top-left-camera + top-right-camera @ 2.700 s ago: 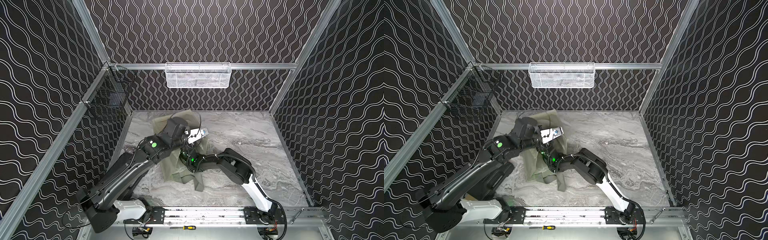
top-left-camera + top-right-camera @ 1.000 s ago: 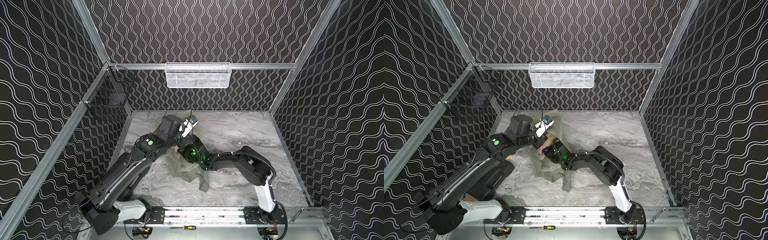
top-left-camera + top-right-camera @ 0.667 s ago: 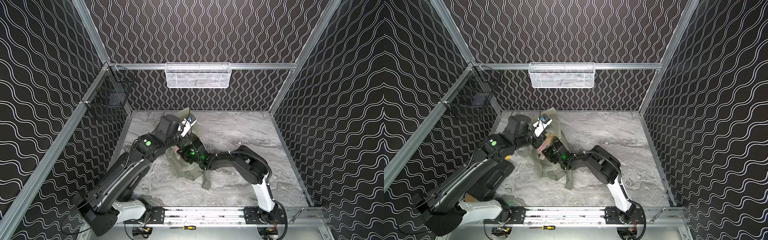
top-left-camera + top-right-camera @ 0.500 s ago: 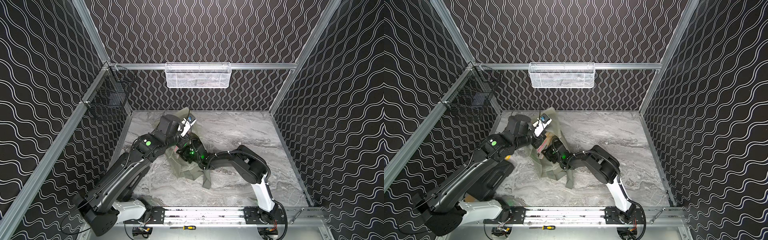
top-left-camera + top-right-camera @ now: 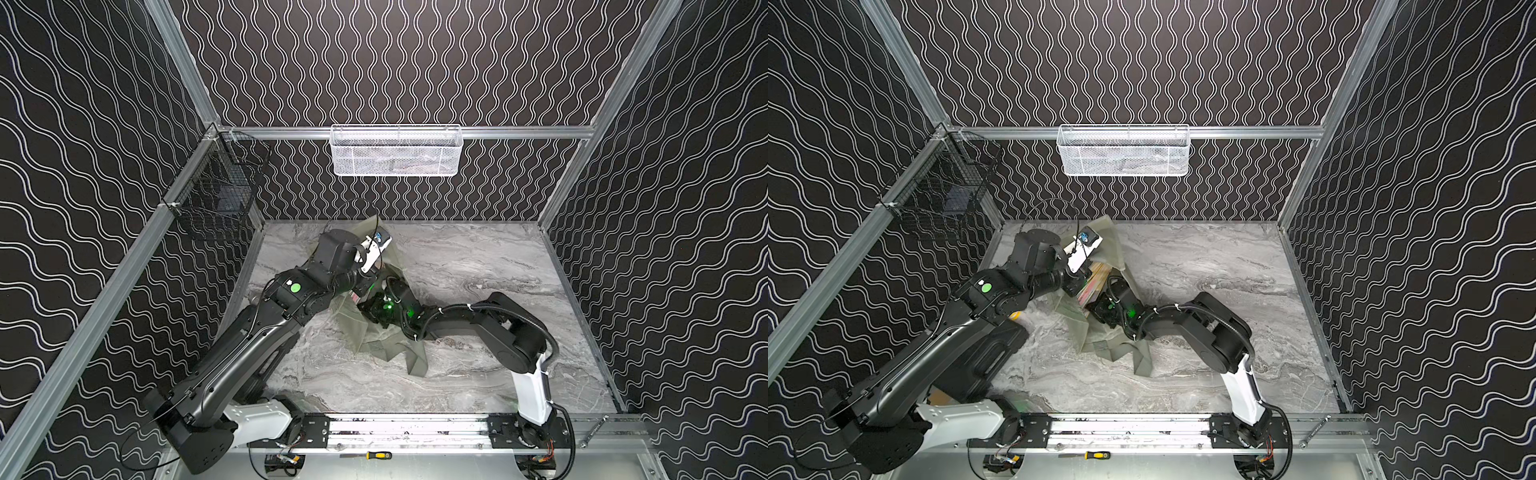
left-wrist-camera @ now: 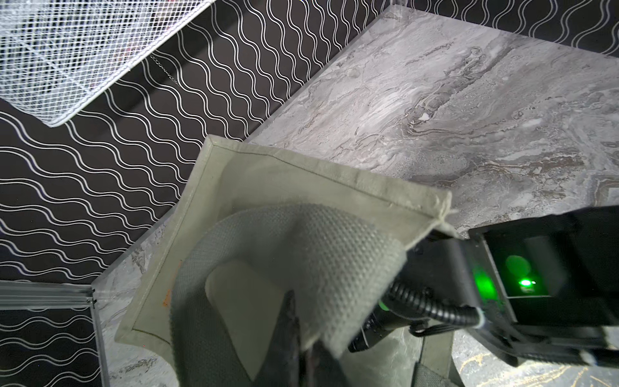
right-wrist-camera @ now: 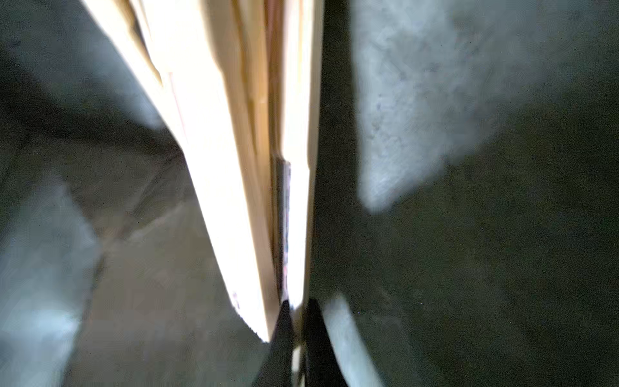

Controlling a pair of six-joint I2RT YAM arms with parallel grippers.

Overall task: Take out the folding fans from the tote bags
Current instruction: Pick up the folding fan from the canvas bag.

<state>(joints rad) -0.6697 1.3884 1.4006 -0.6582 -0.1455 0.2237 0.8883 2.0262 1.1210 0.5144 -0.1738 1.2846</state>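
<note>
Your L gripper (image 6: 298, 348) is pinched tight on the strap (image 6: 301, 254) of the tote bag (image 6: 268, 187), holding its mouth up nr the counter's (image 5: 1204, 257) back-left corner. The folding fans (image 5: 1093, 283) sit inside that open mouth, a light-wood bundle w/ pink edges. Your R gripper (image 7: 298, 321) reaches in from the right, jaws clamped on one fan's wooden end. The bag's lower part sags on the counter.
</note>
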